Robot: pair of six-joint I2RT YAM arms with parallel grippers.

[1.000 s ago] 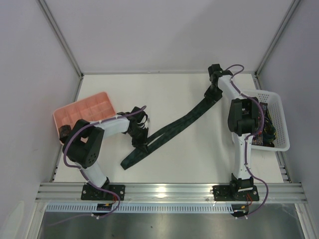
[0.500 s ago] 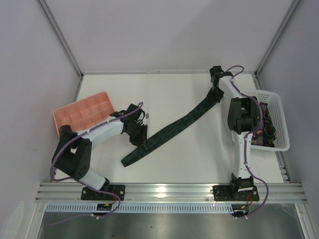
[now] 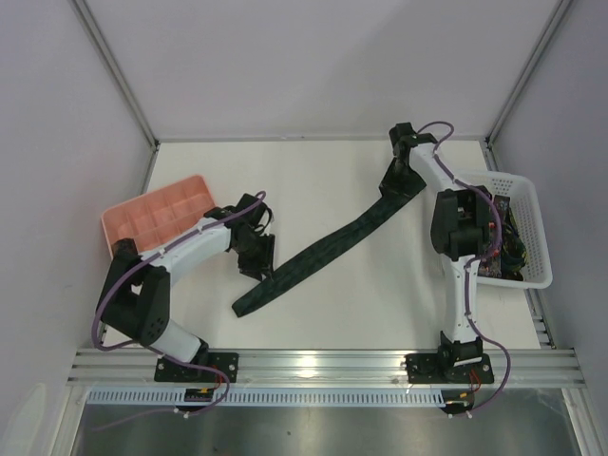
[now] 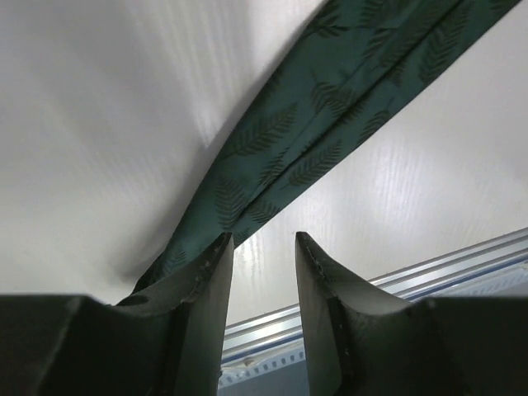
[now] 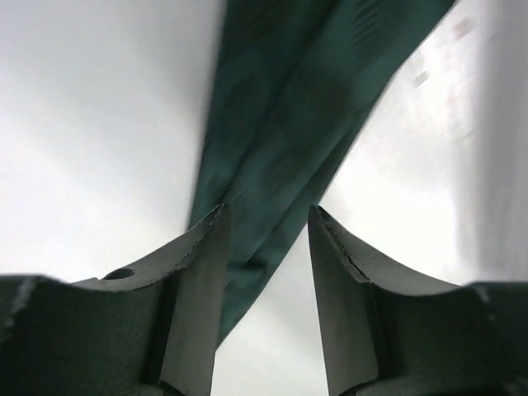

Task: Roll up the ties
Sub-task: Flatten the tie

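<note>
Tie, long dark-green leaf-patterned fabric strip: laid out straight, diagonal on my white table, unrolled. Left end effector, right end effector: both parted, holding nothing. Rolling, I judge, not yet begun.

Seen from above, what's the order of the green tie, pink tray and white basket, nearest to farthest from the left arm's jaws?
1. green tie, diagonal across mid-table, right alongside.
2. pink tray, at the left edge.
3. white basket, far right edge.
</note>
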